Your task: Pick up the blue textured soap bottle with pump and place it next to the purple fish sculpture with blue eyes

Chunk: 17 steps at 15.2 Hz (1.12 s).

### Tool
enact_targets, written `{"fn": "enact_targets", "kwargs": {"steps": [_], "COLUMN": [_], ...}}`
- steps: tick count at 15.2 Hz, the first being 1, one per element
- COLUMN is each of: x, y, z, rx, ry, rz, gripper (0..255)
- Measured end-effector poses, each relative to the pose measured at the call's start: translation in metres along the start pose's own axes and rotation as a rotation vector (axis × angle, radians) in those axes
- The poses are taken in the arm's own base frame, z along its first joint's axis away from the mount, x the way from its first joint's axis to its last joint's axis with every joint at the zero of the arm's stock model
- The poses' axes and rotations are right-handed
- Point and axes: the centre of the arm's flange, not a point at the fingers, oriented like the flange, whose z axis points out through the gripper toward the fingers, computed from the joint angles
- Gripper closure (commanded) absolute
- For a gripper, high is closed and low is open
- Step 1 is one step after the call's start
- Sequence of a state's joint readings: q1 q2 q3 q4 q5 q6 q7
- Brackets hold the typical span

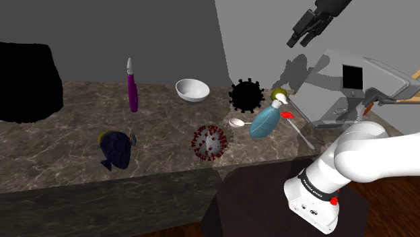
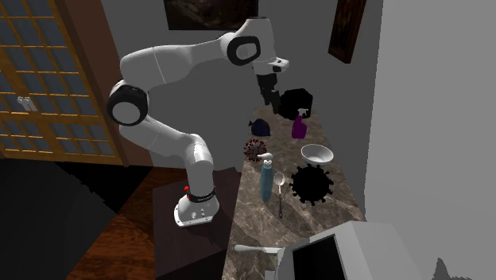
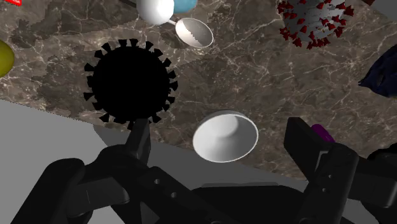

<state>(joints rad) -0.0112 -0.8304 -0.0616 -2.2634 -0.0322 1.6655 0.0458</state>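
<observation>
The blue soap bottle (image 1: 263, 121) with a white pump leans on the marble counter (image 1: 60, 141) near the shoulder view's right; it stands by the counter's edge (image 2: 266, 179) in the second exterior view. The dark purple fish sculpture (image 1: 116, 149) lies far off toward the left of the counter, and also appears as the small fish (image 2: 259, 126) at the far end. My gripper (image 1: 304, 32) hangs open and empty high above the counter's back edge, well above the bottle. In the wrist view the gripper (image 3: 219, 130) looks down past its fingers (image 3: 140, 137) at a white bowl, with the bottle's pump (image 3: 156, 7) beyond.
A black spiky ball (image 1: 246, 95), a white bowl (image 1: 192, 89), a red-spiked ball (image 1: 210, 142), a spoon (image 1: 237, 122) and a purple spray bottle (image 1: 132, 87) lie between bottle and fish. A grey appliance (image 1: 340, 87) stands at the right. Wall runs behind.
</observation>
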Motion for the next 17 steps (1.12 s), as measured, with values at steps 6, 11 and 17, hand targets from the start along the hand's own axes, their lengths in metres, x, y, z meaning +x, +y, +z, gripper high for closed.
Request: {"fn": "enact_targets", "kwargs": {"steps": [6, 11, 17], "x": [-0.026, -0.055, -0.091], "y": [0.009, 0.022, 0.041], "z": [0.045, 0.101, 0.167], "rx": [-0.021, -0.047, -0.076], "ry": [0.011, 0.026, 0.042], "rz": [-0.008, -0.019, -0.031], "gripper": [0, 0, 0]}}
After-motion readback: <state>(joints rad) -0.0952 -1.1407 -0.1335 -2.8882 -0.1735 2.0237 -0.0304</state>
